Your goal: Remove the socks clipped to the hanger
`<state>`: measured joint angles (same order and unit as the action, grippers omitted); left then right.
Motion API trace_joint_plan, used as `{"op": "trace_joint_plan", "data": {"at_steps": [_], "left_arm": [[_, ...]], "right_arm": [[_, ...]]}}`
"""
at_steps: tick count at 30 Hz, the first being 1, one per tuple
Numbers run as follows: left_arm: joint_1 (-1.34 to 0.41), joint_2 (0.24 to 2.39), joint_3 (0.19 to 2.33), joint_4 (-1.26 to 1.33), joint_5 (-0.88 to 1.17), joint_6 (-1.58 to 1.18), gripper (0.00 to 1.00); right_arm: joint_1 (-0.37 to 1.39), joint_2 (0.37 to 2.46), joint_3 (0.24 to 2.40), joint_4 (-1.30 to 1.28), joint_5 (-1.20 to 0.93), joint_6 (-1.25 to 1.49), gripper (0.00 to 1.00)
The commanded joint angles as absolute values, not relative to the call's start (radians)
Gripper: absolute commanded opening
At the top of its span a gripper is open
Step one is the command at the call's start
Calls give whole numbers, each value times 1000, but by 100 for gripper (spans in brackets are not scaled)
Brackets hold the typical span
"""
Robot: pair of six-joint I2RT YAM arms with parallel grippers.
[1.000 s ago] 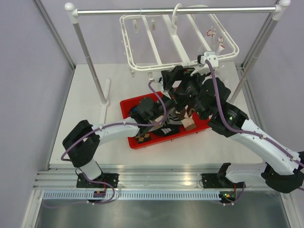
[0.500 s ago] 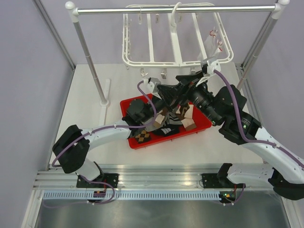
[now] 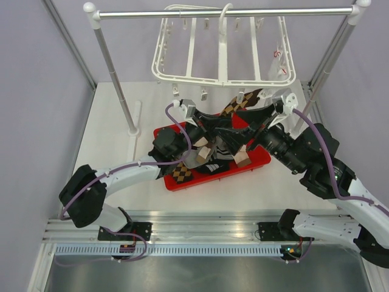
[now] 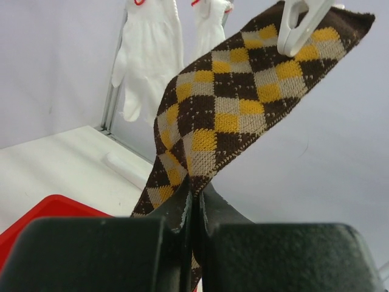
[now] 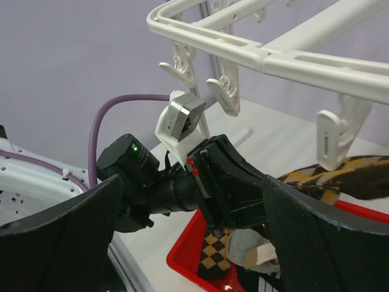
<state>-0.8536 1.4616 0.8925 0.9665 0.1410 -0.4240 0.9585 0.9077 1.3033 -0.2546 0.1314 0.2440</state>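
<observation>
A red tray [image 3: 172, 184] lay at the centre of the white worktop [image 3: 109, 134]. It held a heap of loose socks [image 3: 209, 165]: one argyle, one black with white marks, one brown and cream.

From 7 o'clock the left arm reached over the tray toward 1 o'clock. The left claw [image 4: 196, 204] was clenched on the lower end of an argyle sock [image 4: 231, 109], the fabric pinched between its two dark fingers.

From 4 o'clock the right arm came in toward 10 o'clock. The right claw [image 5: 191, 182] was released, its fingers spread wide and gripping nothing. In its own wrist view the left claw showed between them.

The argyle sock rose taut toward 1 o'clock from the left claw. Its upper end was caught in a white clip [image 4: 298, 27] dangling from the near edge of the hanger [image 3: 222, 52]. The hanger hung tilted by its hook from the silver rail stand [image 3: 219, 12] at 12 o'clock.

Beyond the sock, in the left wrist view, white gloves [image 4: 149, 55] hung from above.
</observation>
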Motion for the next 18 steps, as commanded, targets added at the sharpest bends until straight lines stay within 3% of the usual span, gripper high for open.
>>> {"op": "trace_joint_plan", "data": {"at_steps": [1, 11, 18], "left_arm": [[-828, 1413, 876, 997, 167, -469, 2], [-801, 1336, 825, 951, 187, -465, 2], [-790, 1275, 788, 927, 179, -465, 2]], "right_arm": [[962, 870, 1305, -325, 181, 207, 98], [962, 769, 1266, -400, 291, 172, 98], [963, 747, 1218, -364, 333, 111, 85]]}}
